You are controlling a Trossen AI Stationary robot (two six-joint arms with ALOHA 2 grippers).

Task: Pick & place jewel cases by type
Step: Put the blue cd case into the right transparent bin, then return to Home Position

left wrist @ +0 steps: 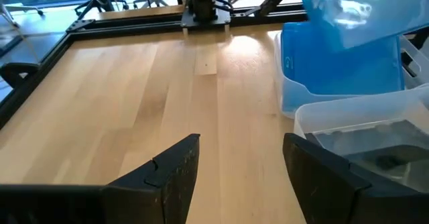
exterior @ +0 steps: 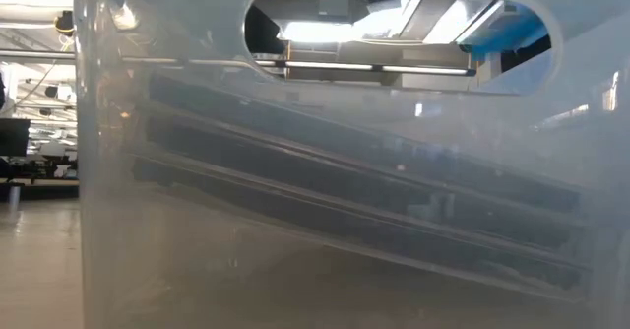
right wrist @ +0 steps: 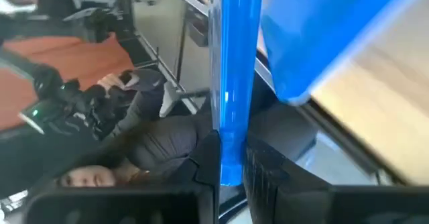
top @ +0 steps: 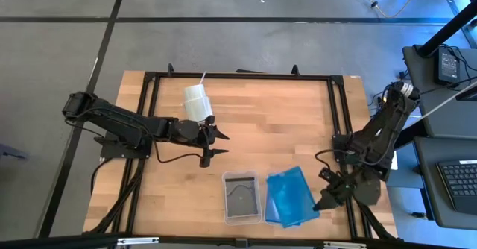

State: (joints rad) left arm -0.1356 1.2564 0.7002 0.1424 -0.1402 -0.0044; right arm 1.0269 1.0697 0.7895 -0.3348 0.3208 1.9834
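Note:
Two clear trays stand at the table's near edge. One (top: pixel 227 198) holds dark grey jewel cases (top: pixel 243 197), which lie stacked and slanted in the low view (exterior: pixel 374 201). The other (left wrist: pixel 289 83) holds blue jewel cases (top: pixel 287 204). My right gripper (top: pixel 326 203) is at that tray's right side, shut on one blue jewel case (left wrist: pixel 342 9), which is tilted above the tray. My left gripper (top: pixel 222 145) hovers open over bare wood left of centre, with nothing between its fingers (left wrist: pixel 181 163). My right gripper pinches the blue jewel case by one edge (right wrist: pixel 231 153) between its two fingers. In the right wrist view the case shows edge-on and runs straight away from the fingers. It is tilted over the blue tray; whether its lower edge touches the cases below, I cannot tell.
A white cup (top: pixel 197 101) with a cord stands near the far middle, just beyond my left gripper. A black frame rail (top: pixel 238 76) runs around the tabletop. Bare wood (top: pixel 283 122) lies open in the middle. A person (right wrist: pixel 87 177) shows beyond the table in the right wrist view.

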